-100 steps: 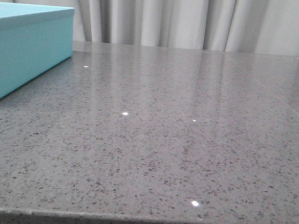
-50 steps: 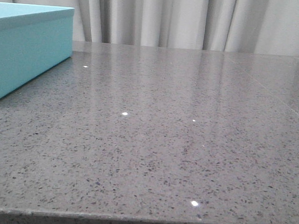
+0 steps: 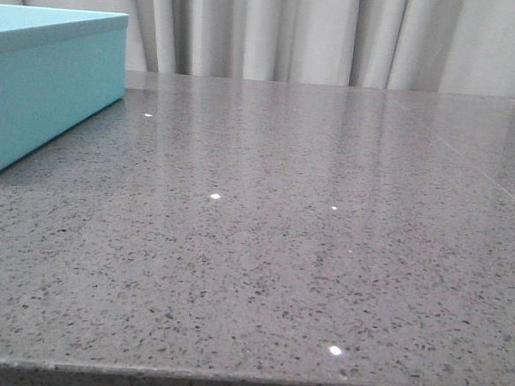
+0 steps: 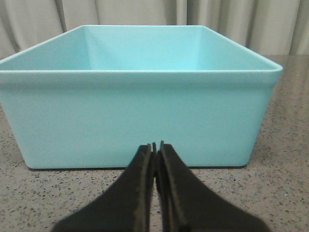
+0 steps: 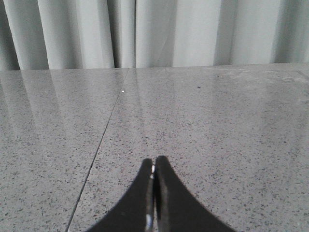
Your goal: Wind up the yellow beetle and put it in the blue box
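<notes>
1. Stone tabletop (image 3: 307, 249) fills your front view: grey, speckled and glossy, with a few bright glints on it and pale curtains (image 3: 339, 35) hanging behind its far edge.
2. You see the blue box (image 3: 44, 90) at the far left of that view, resting on the table, with only one corner and part of two sides in frame.
3. Your left wrist camera faces the same blue box (image 4: 140, 116) straight on; its long side spans most of the picture, the top is open, and the inner walls that show are plain turquoise. The floor of the box is hidden from you by the near wall.
4. Your left gripper (image 4: 155, 145) is clenched, its two dark fingers pressed together with nothing between them. It sits low above the table, just in front of the box's near wall, and you cannot tell whether the tips touch the wall.
5. Your right gripper (image 5: 154, 162) is also clenched on nothing, fingers meeting in a thin line. It points over bare table, where a fine seam (image 5: 101, 140) runs away toward the curtains.
6. You do not see the yellow beetle in any of the three views, so its place cannot be told.
7. Neither arm appears in your front view.
</notes>
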